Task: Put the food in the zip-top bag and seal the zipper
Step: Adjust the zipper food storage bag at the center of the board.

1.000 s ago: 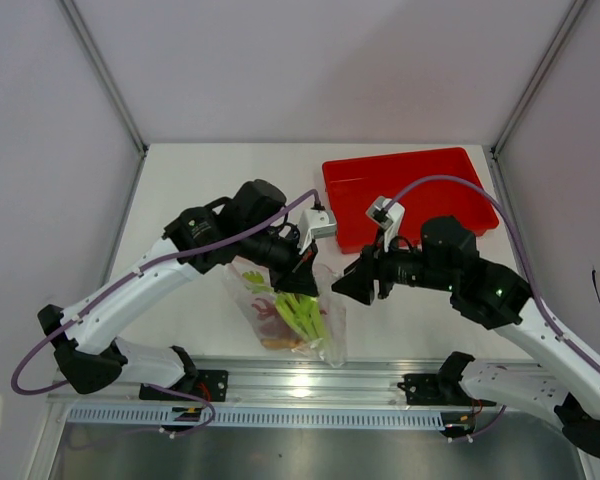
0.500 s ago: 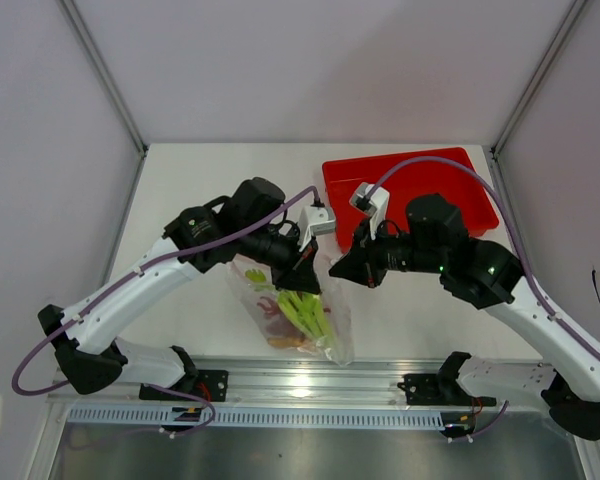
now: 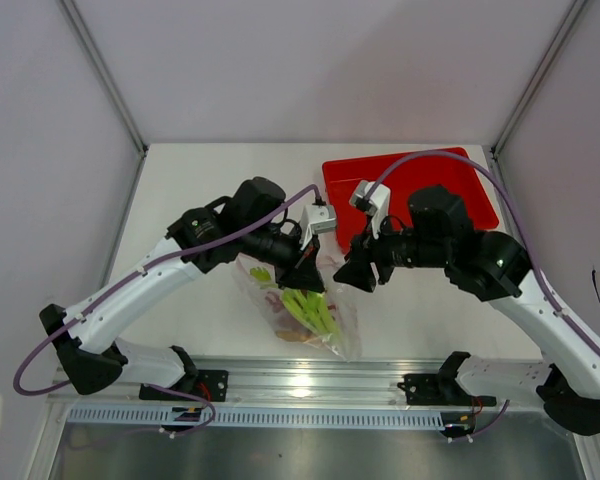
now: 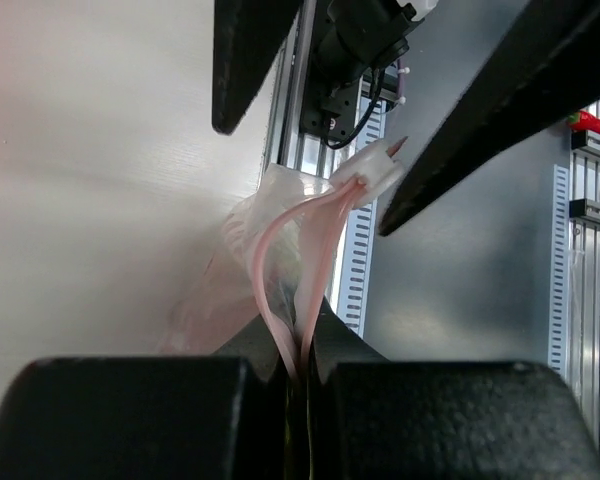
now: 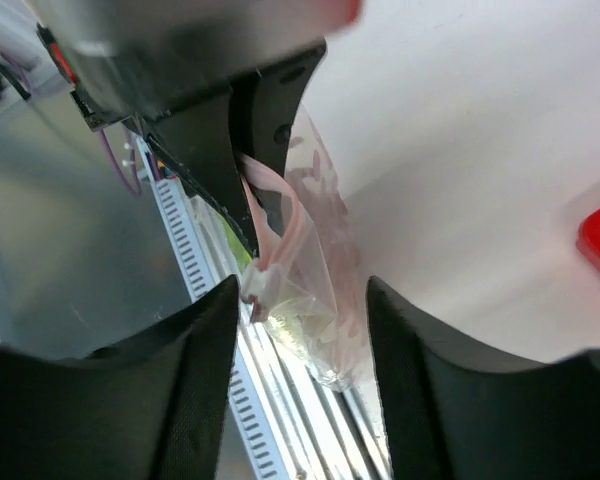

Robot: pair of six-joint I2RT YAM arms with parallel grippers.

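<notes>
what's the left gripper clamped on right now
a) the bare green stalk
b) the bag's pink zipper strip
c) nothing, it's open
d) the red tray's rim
b: the left wrist view shows the left gripper shut on the pinkish zipper strip.

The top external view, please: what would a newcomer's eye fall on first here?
The clear zip-top bag near the table's front edge stands out, with a green stalk inside. The left gripper holds it, fingers shut on the pinkish zipper. The open right gripper faces it, its fingers apart near the zipper's loose end, and a red tray sits behind.
</notes>
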